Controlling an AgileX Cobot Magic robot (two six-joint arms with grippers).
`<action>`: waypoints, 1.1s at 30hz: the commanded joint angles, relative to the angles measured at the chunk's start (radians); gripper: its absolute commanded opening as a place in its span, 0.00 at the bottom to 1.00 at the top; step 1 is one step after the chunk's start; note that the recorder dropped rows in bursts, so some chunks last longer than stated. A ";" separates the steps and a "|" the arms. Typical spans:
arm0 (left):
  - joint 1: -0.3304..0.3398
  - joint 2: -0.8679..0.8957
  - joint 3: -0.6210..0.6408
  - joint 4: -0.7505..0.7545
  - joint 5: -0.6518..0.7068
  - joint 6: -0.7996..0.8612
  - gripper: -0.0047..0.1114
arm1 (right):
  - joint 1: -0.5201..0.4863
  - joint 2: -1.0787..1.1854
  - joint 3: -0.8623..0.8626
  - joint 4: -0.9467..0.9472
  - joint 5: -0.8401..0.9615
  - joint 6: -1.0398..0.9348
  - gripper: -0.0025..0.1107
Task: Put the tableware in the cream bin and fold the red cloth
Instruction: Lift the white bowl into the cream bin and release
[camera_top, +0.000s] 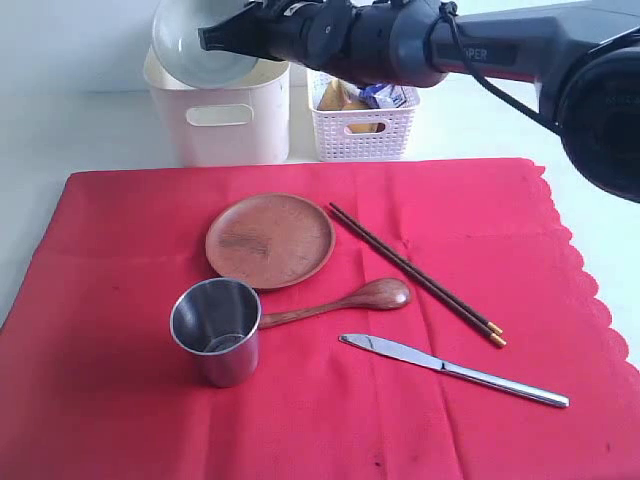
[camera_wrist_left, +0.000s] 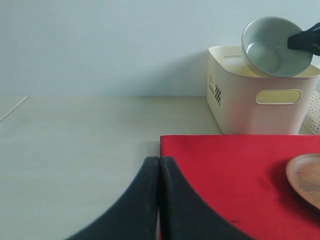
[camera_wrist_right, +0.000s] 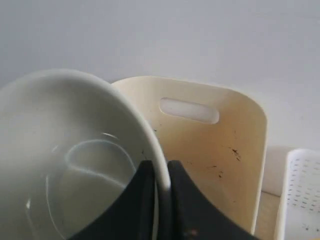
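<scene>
Spread flat over the tabletop (camera_wrist_left: 75, 140): red cloth (camera_top: 120, 400), bright, unfolded, scalloped along its right-hand edge in the exterior view. Behind its far edge, cream bin (camera_top: 215, 145), tall, smooth-walled, rounded at the corners, with an oval cut-out handle. Just beside the bin on the right, smaller white lattice basket (camera_top: 362, 135) with packets inside.

Near the middle of the cloth, round brown wooden plate (camera_top: 270, 240), grain showing. Above the bin's open mouth, pale green-white bowl (camera_top: 185, 55), tilted, pinched by its rim in the clenched right end effector (camera_wrist_right: 159, 172), one finger inside the rim and one outside. In front of the plate, upright steel cup (camera_top: 217, 330), shiny.

Right of the plate, dark chopsticks (camera_top: 415, 272) lying side by side, yellow tips toward the near right. Nearest the front, steel table knife (camera_top: 450, 368), lying flat. Between cup and chopsticks, wooden spoon (camera_top: 340, 302), bowl end to the right, handle end reaching the cup's side.

Clenched on nothing, left end effector (camera_wrist_left: 159, 165), tips pressed together, well above the table near an edge of the cloth.

Tabletop pale off-white and matte; plain light wall (camera_wrist_left: 100, 45) behind.
</scene>
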 joint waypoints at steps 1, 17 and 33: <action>-0.004 -0.006 -0.003 -0.002 -0.003 0.001 0.05 | -0.003 0.017 -0.007 -0.008 -0.039 -0.011 0.02; -0.004 -0.006 -0.003 -0.002 -0.003 0.001 0.05 | -0.003 0.021 -0.007 -0.008 -0.093 -0.013 0.07; -0.004 -0.006 -0.003 -0.002 -0.003 0.001 0.05 | -0.003 0.032 -0.007 -0.008 -0.093 -0.013 0.56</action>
